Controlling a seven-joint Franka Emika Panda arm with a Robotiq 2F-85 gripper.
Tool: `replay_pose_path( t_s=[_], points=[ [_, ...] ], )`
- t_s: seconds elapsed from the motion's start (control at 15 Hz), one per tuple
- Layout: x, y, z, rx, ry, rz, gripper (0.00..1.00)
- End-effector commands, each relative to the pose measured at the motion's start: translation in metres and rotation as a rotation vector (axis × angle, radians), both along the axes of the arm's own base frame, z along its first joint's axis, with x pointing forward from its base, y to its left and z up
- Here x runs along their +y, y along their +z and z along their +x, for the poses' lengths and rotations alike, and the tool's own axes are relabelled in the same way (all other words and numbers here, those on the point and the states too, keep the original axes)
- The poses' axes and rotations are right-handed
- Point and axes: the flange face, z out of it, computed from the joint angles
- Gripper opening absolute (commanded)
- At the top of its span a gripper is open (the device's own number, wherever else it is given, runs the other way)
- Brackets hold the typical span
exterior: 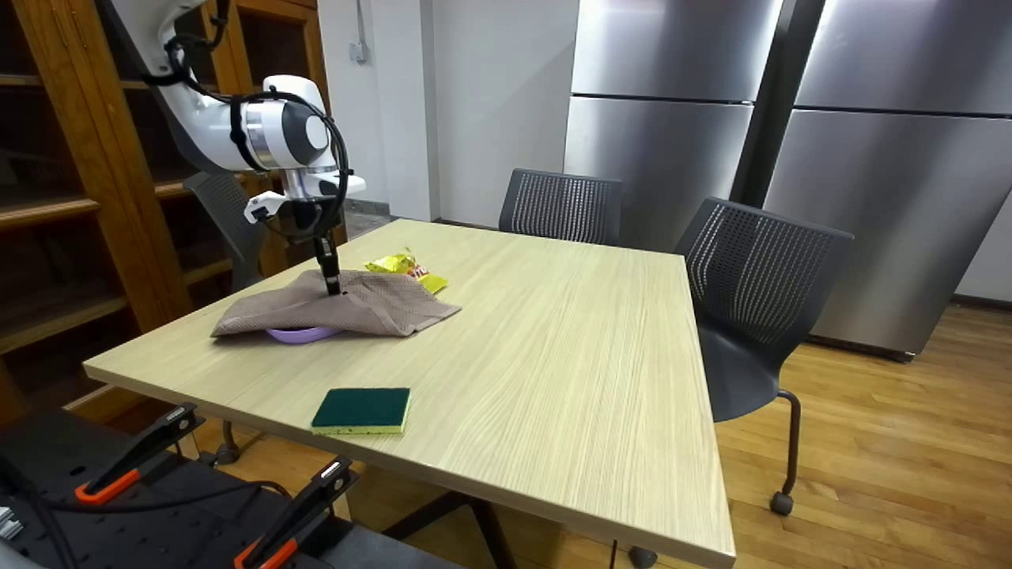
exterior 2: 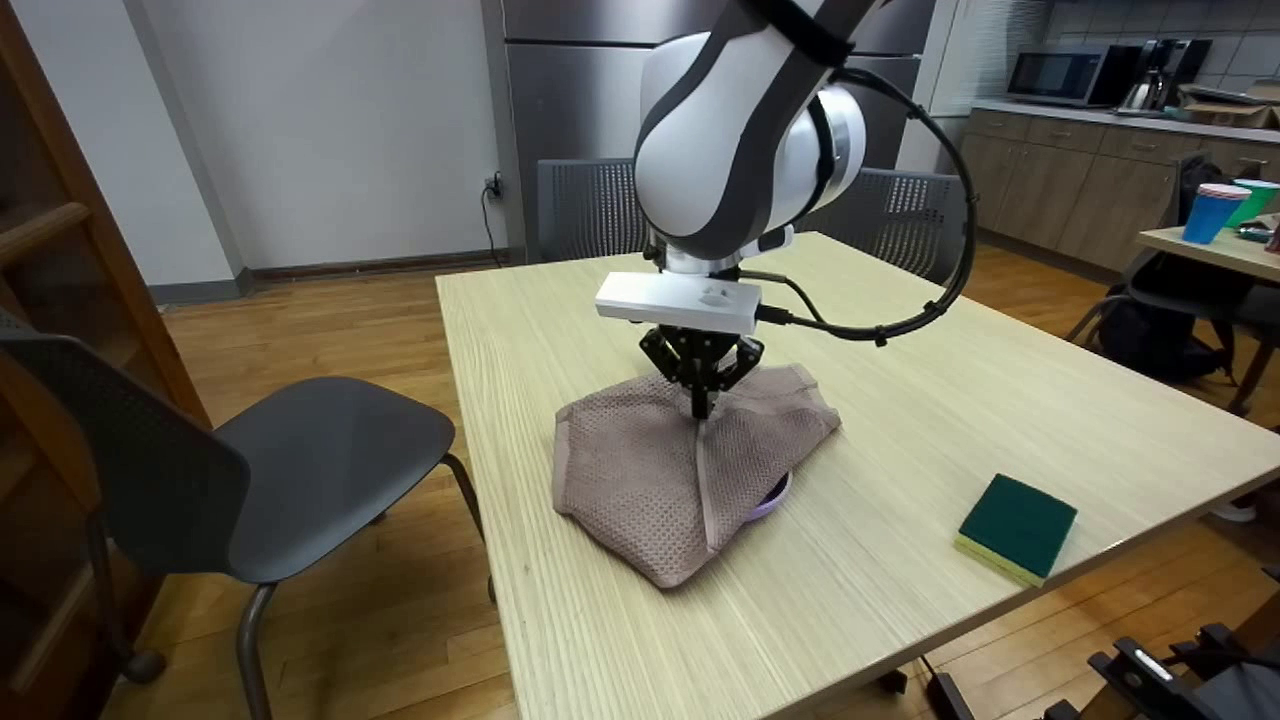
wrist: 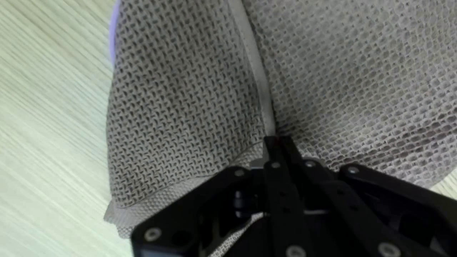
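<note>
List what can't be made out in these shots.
1. Purple dish: full shape and contents, hidden by the cloth in all views.
2. Yellow packet: partly behind the cloth in an exterior view; lettering too small to read.
3. How much cloth is pinched: wrist view, covered by the fingers of the hand.
4. Arm: upper end cut by the top edge, both exterior views.

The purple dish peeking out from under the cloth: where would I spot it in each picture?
In an exterior view: purple dish left of centre, under the near edge of the brown waffle-weave cloth.
In an exterior view: purple dish below and right of centre.
In the wrist view: purple dish as a thin sliver at upper left.
Shared landmark: brown waffle-weave cloth, in all three views.
</note>
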Motion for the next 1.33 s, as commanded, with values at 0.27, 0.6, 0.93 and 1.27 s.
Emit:
replay_pose_path(
  t_s=[0.27, 0.6, 0.93, 1.27],
  points=[
    [-0.008, 0.017, -0.027, -0.044, -0.032, 0.031, 0.01],
    [-0.02, 0.016, -0.059, -0.058, -0.016, 0.04, 0.01],
    [-0.035, 0.013, -0.091, -0.063, -0.021, 0.052, 0.01],
    [-0.046, 0.013, -0.116, -0.07, -0.024, 0.061, 0.01]
  ],
)
